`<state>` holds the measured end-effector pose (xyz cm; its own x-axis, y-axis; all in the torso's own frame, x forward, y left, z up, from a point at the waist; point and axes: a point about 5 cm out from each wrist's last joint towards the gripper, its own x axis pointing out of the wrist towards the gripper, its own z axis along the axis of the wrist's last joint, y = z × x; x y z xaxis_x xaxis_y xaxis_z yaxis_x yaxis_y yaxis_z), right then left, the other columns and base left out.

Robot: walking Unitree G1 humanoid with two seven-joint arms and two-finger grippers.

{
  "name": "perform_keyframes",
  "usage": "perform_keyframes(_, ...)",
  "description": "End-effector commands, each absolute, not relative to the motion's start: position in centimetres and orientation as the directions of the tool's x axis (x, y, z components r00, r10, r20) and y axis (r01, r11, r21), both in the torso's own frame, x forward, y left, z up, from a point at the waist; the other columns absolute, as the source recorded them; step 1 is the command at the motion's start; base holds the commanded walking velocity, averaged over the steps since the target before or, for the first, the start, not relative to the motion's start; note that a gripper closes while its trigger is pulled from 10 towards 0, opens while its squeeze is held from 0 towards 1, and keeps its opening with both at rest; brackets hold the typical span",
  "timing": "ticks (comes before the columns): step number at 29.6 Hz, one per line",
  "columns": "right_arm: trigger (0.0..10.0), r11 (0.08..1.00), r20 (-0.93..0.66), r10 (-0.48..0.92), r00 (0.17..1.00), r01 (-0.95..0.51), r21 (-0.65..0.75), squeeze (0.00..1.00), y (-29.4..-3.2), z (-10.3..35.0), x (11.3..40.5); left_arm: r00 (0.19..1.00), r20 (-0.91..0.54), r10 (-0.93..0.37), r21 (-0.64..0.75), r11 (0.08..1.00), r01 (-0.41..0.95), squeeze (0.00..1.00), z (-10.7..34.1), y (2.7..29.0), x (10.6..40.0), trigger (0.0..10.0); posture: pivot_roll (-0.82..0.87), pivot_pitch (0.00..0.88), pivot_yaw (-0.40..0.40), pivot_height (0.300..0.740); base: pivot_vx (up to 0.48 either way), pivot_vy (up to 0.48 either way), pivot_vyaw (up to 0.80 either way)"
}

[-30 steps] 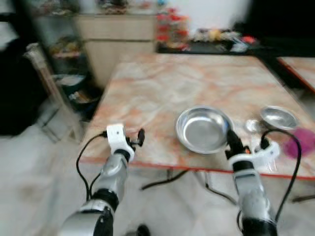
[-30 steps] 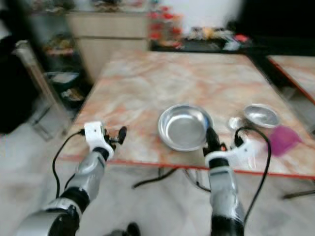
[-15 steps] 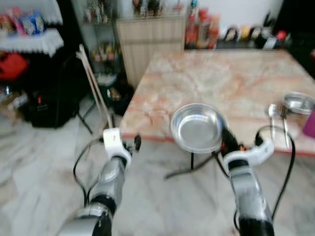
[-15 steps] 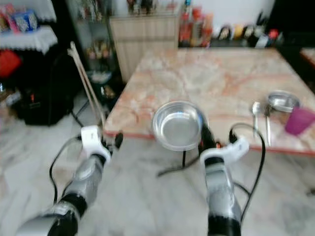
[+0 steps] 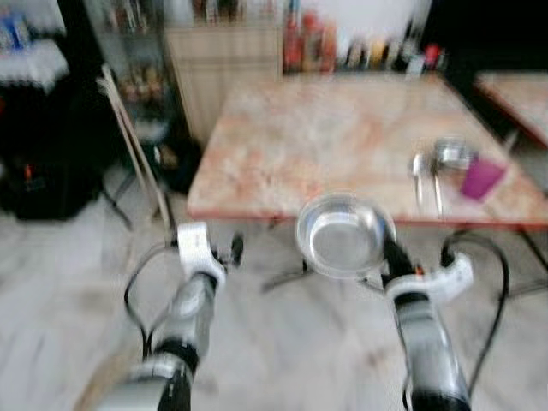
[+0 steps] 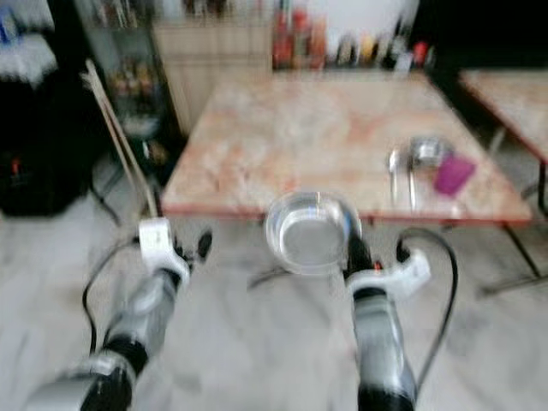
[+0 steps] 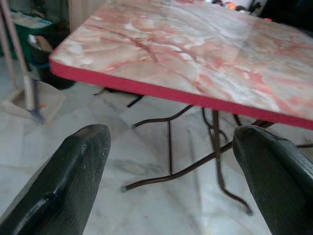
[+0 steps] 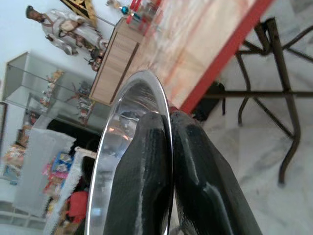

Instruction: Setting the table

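Steel bowl (image 5: 344, 234) lower centre, rim pinched by right gripper (image 8: 168, 171); left gripper (image 7: 186, 161) lower left, fingers spread, empty.

Bare marble table (image 5: 342, 128) ahead offers room; small bowl (image 5: 451, 154), spoons (image 5: 425, 175), purple cup (image 5: 482, 177) crowd its right edge.

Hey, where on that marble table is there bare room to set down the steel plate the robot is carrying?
The marble table is bare across its left and middle, from the near red edge back toward the bottles. The crowded patch is the near right corner: small steel bowl, spoon and purple cup. The right gripper holds the steel plate off the near edge.
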<state>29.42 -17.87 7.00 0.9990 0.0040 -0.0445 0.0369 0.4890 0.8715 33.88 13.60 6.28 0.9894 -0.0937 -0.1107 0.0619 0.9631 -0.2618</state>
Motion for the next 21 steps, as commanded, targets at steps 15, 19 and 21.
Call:
perform_keyframes(15,10.0,0.561,-0.458,-0.122,0.881,0.442,0.701,0.00,-21.9,-2.7,23.5,0.897,-0.441,-0.021,-0.131,0.991,-0.041,0.00,-1.2,17.3,28.1,10.0,-0.06,0.000,0.068,0.740,0.000,0.000,0.00)
perform_keyframes(19,10.0,0.567,-0.525,-0.159,0.836,0.512,0.645,0.00,-22.9,-4.2,22.0,0.859,-0.512,-0.008,-0.038,0.999,-0.013,0.00,-2.6,18.1,26.5,10.0,-0.06,0.000,0.070,0.740,0.000,0.000,0.00)
perform_keyframes(21,10.0,0.568,-0.524,-0.159,0.837,0.512,0.645,0.00,-22.9,-4.2,22.0,0.859,-0.512,-0.008,-0.038,0.999,-0.013,0.00,-2.6,18.1,26.5,10.0,-0.06,0.000,0.070,0.740,0.000,0.000,0.00)
